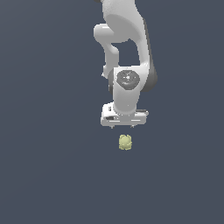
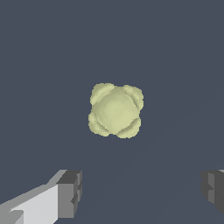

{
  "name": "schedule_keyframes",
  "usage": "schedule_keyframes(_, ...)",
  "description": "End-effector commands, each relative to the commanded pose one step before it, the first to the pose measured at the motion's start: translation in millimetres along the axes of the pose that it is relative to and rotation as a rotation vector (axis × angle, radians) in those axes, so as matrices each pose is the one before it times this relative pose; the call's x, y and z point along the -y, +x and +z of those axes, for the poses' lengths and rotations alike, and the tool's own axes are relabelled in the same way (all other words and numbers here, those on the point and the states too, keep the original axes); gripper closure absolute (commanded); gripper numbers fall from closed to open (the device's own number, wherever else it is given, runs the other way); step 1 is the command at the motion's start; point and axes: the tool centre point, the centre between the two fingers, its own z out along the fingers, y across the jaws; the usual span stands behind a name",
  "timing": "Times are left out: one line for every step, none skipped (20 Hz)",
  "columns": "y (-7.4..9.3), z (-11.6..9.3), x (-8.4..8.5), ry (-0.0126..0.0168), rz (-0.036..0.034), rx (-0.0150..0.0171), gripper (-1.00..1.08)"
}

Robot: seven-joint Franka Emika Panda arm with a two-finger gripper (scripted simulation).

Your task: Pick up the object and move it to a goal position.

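Object [image 1: 125, 142]: I see it lying alone on the table [image 1: 43, 175], nearer than the gripper, apart from it.
Gripper [image 1: 124, 126]: mine hangs with fingers [image 2: 70, 192] spread wide, holding nothing.
Arm [image 1: 127, 52]: rises behind.

Small pale yellow-green lumpy object [image 1: 125, 142], roundish, four-lobed, lying free on dark surface

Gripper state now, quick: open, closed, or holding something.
Gripper: open, fingers spread wide, holding nothing. The yellow-green object lies apart from both fingers, untouched.
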Motion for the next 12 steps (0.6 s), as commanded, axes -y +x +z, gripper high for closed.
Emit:
schedule_keyframes(11.12,7.29,3.66,-0.00453,0.02636,-0.00997,-0.92)
schedule_keyframes(4.97,3.38,1.8,-0.00206,0.01214,-0.00485,-0.92)
schedule_keyframes(4.53,3.22,1.75,-0.00191,0.01129,-0.00457,-0.92)
schedule_keyframes(4.07,3.03,1.69,-0.00174,0.01033,-0.00424,-0.92)
schedule_keyframes(3.64,2.82,1.6,-0.00158,0.0094,-0.0039,-0.92)
schedule_keyframes(3.23,2.59,1.49,-0.00142,0.00848,-0.00356,-0.92)
schedule_keyframes(2.83,2.34,1.37,-0.00126,0.00757,-0.00321,-0.92)
schedule_keyframes(2.45,2.1,1.25,-0.0011,0.00664,-0.00284,-0.92)
schedule_keyframes(2.09,1.83,1.09,-0.00095,0.00576,-0.00248,-0.92)
schedule_keyframes(1.74,1.57,0.96,-0.00079,0.00483,-0.0021,-0.92)
schedule_keyframes(1.41,1.28,0.77,-0.00065,0.00398,-0.00174,-0.92)
schedule_keyframes(1.09,1.01,0.63,-0.0005,0.00306,-0.00134,-0.92)
